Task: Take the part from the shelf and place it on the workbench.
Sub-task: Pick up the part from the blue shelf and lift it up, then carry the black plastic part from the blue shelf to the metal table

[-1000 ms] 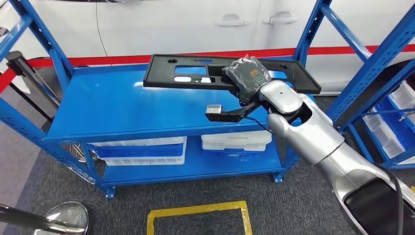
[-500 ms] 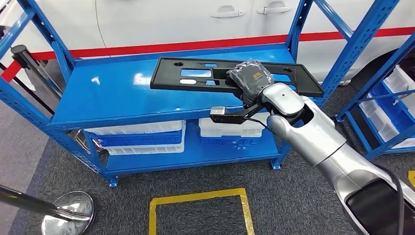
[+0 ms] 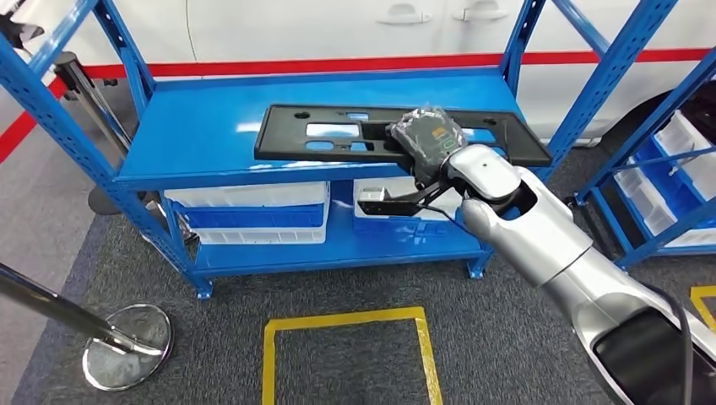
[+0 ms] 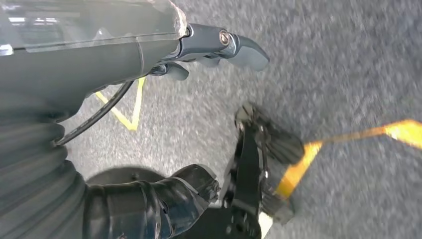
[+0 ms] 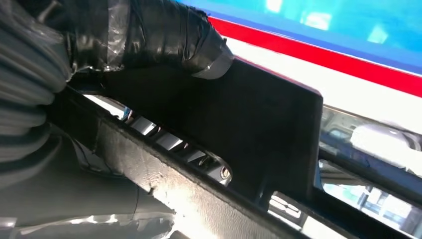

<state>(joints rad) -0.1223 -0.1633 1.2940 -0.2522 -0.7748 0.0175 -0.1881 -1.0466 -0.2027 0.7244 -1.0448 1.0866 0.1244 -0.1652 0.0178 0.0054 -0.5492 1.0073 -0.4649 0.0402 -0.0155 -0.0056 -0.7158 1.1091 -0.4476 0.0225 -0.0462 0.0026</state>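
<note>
Holding black part (image 3: 338, 135) in right hand (image 3: 428, 139) | blue shelf (image 3: 211, 143) beneath

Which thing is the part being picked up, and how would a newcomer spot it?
Find the blue shelf in front of the white car. Over its top level, the right robot hand grips a long, flat black panel with cut-out windows. Unlike the white bins on the lower level, it is dark, thin and held up.
</note>
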